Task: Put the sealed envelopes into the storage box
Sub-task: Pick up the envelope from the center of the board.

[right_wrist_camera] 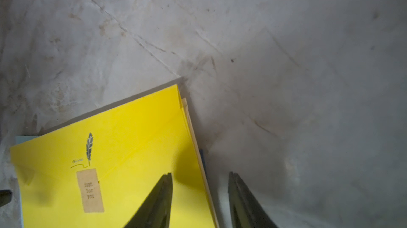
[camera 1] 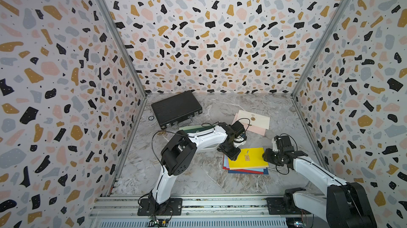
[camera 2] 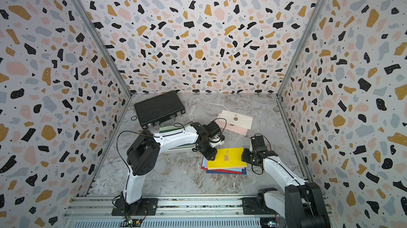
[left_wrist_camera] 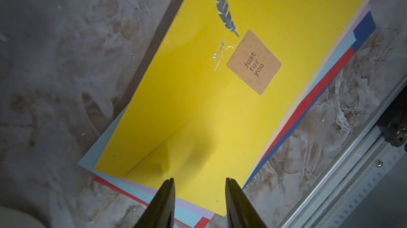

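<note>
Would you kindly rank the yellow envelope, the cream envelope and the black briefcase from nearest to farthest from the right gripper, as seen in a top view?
1. The yellow envelope: at the front of the table, directly beside the right gripper.
2. The cream envelope: farther back, towards the rear wall.
3. The black briefcase: farthest, in the back-left corner.
</note>
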Robot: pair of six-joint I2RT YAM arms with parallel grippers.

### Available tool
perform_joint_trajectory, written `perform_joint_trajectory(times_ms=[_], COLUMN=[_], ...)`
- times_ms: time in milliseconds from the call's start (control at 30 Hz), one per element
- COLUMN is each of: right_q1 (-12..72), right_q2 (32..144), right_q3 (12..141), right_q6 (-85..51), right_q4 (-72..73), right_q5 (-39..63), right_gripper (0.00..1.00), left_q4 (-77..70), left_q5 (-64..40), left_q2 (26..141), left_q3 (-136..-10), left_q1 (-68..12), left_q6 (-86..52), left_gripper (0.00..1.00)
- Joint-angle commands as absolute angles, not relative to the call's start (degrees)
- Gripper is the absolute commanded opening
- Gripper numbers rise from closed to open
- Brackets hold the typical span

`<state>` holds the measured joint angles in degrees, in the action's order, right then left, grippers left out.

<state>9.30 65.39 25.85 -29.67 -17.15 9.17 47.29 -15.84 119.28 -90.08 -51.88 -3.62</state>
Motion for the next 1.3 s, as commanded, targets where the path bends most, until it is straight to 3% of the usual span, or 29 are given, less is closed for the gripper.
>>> perform_joint_trajectory(times_ms=[0, 500, 1267], right_q1=[8.93, 8.79, 8.83], right_q2=[66.06, 63.28, 61.61], right_q3=[26.32, 28.14, 32.46], right_q6=[-30.54, -32.41, -32.9], right_q4=[-15.95, -14.56, -23.39], right_q5=[10.6, 18.4, 19.65], right_gripper=[0.47, 0.45, 0.42], left_q4=[47.42, 44.93, 43.07], left_q5=[-13.8, -13.99, -13.8], left_q2=[120.69, 122.34, 122.61], left_q3=[-89.11, -87.94, -85.62], left_q1=[-52.03, -52.09, -52.08], left_q6=[-4.29, -5.61, -5.89], left_gripper=[0.38, 0.34, 0.34])
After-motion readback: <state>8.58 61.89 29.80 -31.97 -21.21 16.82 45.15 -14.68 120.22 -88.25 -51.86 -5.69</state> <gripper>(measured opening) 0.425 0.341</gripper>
